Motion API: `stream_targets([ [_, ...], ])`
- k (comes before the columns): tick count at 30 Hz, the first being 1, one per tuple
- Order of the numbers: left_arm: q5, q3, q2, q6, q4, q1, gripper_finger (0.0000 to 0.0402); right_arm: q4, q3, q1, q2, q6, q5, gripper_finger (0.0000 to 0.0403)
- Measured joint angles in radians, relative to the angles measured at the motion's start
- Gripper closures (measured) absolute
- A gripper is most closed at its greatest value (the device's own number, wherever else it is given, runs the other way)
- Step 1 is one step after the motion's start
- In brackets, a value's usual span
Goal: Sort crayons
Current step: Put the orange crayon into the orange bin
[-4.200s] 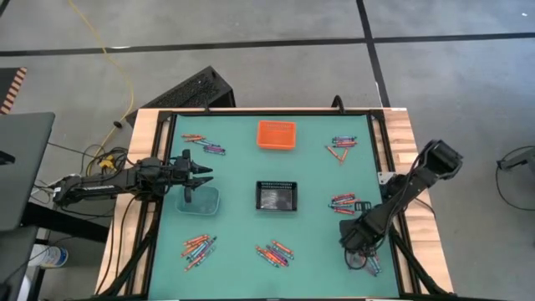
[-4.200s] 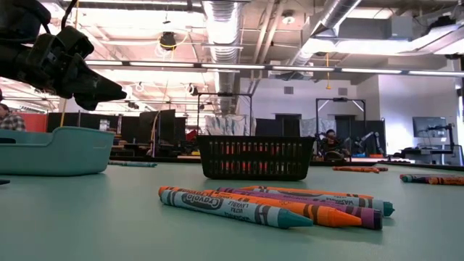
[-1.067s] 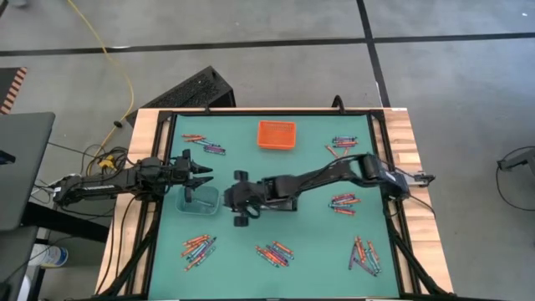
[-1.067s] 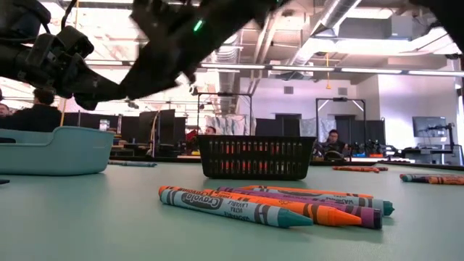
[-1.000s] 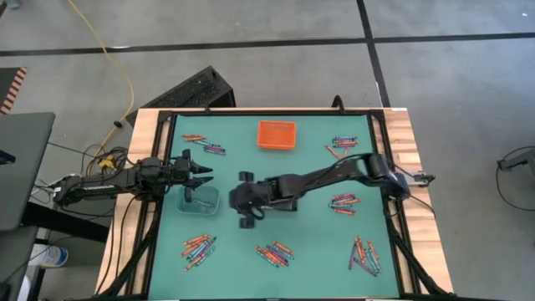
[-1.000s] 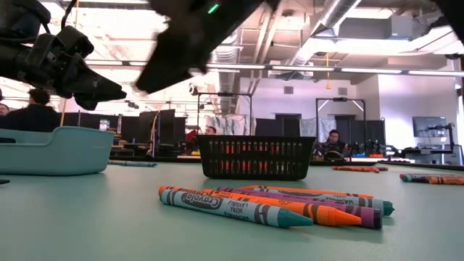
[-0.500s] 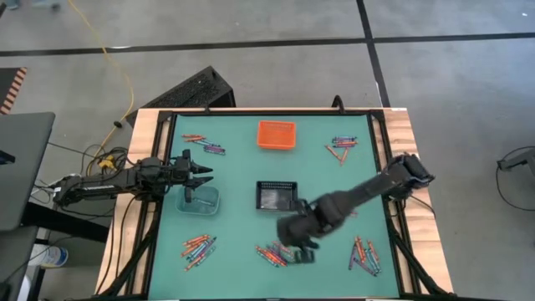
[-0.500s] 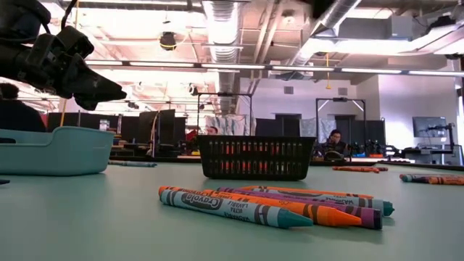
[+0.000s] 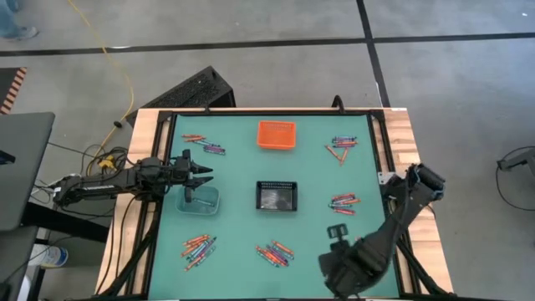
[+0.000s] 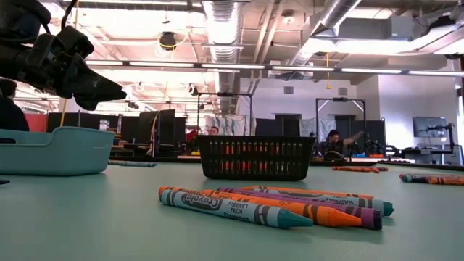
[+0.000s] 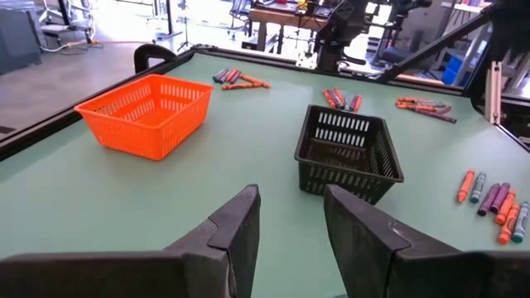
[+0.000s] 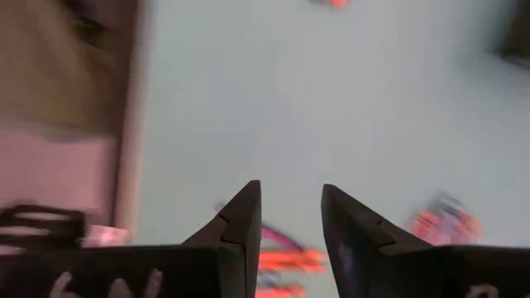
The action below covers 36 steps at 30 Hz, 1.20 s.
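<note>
Here, high view: green table (image 9: 242, 230) with three bins: orange bin (image 9: 276, 135) at the far middle, black bin (image 9: 276, 196) at centre, clear bin (image 9: 200, 200) to its left. Crayons (image 9: 274, 252) scattered in small piles: far left, far right, right of the black bin, near left, near middle. Left gripper (image 9: 203, 172) hovering at the far edge of the clear bin, fingers spread, nothing between them. Right gripper (image 9: 338, 263) raised over the near right corner, above where a further pile may lie hidden; finger gap not readable from above.

Low view: near-middle pile of crayons (image 10: 272, 205) lying flat and touching, orange, purple and blue-grey mixed. Black bin (image 10: 255, 158) behind it, clear bin (image 10: 54, 150) at left with the left gripper (image 10: 90, 85) above. People in the room beyond.

Left wrist view: fingers (image 11: 238, 223) parted and empty; orange bin (image 11: 145, 113) and black bin (image 11: 348, 152) ahead, no contents discernible; piles of crayons (image 11: 492, 200) on the table around them.

Right wrist view: fingers (image 12: 243, 222) parted, nothing held; blurred crayons (image 12: 290, 261) just beyond them, near the table edge.

Progress, as judged: early. Piles unsorted, colours mixed, bins seemingly almost bare; nearly all sorting left.
</note>
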Motion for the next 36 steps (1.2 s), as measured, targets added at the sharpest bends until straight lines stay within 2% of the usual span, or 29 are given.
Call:
stream_targets([
  [2, 0.0, 0.0, 0.0, 0.0, 0.0, 0.0, 0.0276, -0.068, -0.022, 0.013, -0.01, 0.051, 0.041, 0.0282],
  [5, 0.0, 0.0, 0.0, 0.0, 0.0, 0.0, 0.0276, -0.052, -0.149, 0.014, -0.076, 0.105, 0.042, 0.0282],
  [13, 0.0, 0.0, 0.0, 0.0, 0.0, 0.0, 0.0276, 0.306, -0.675, -0.077, -0.475, 0.243, -0.016, 0.0282],
  [17, 0.0, 0.0, 0.0, 0.0, 0.0, 0.0, 0.0276, 0.304, -0.865, -0.151, -0.644, 0.296, -0.016, 0.0282],
  [20, 0.0, 0.0, 0.0, 0.0, 0.0, 0.0, 0.0276, 0.31, -0.974, -0.203, -0.737, 0.245, -0.02, 0.0282],
  [24, 0.0, 0.0, 0.0, 0.0, 0.0, 0.0, 0.0276, 0.312, -1.058, -0.274, -0.798, 0.095, -0.026, 0.0282],
  [28, 0.0, 0.0, 0.0, 0.0, 0.0, 0.0, 0.0276, 0.319, -1.092, -0.33, -0.8, -0.038, -0.037, 0.0282],
  [36, 0.0, 0.0, 0.0, 0.0, 0.0, 0.0, 0.0276, 0.334, -1.092, -0.435, -0.722, -0.088, -0.056, 0.0282],
])
